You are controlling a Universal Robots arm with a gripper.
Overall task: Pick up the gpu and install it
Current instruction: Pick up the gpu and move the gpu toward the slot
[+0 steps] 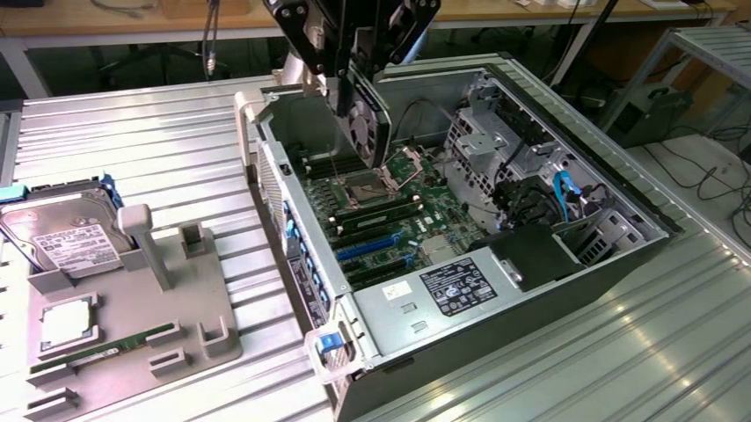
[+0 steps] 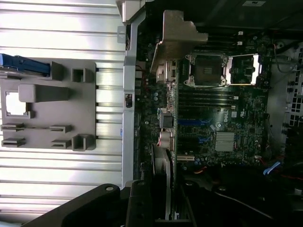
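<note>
Open case (image 1: 505, 352) with gripper (image 1: 352, 48) above it. You see the jaws clamped on the gpu (image 1: 366, 132), one finger on each face; the card hangs edge-on below them, inside the case mouth, to the rear-wall side of the socket (image 1: 366, 186) and clear of the board (image 1: 405, 220). From the wrist camera the gpu (image 2: 168, 156) runs as a thin slab away from the gripper (image 2: 165, 203), its silver bracket (image 2: 176, 40) at the end towards the case's rear wall. The blue slots (image 1: 369, 248) lie further inside the case, apart from the card's lower edge.

Hazards, as a judgement:
- The card hangs beside the socket, not in line with a slot; lowered here, its edge would probably strike the board or the parts on it.
- The bracket sits close to the case's rear wall; a small sideways error could catch it on the sheet metal and twist the card in the jaws.
- The grip is on flat faces only; any tilt at contact may make the card slip or jam at an angle.
</note>
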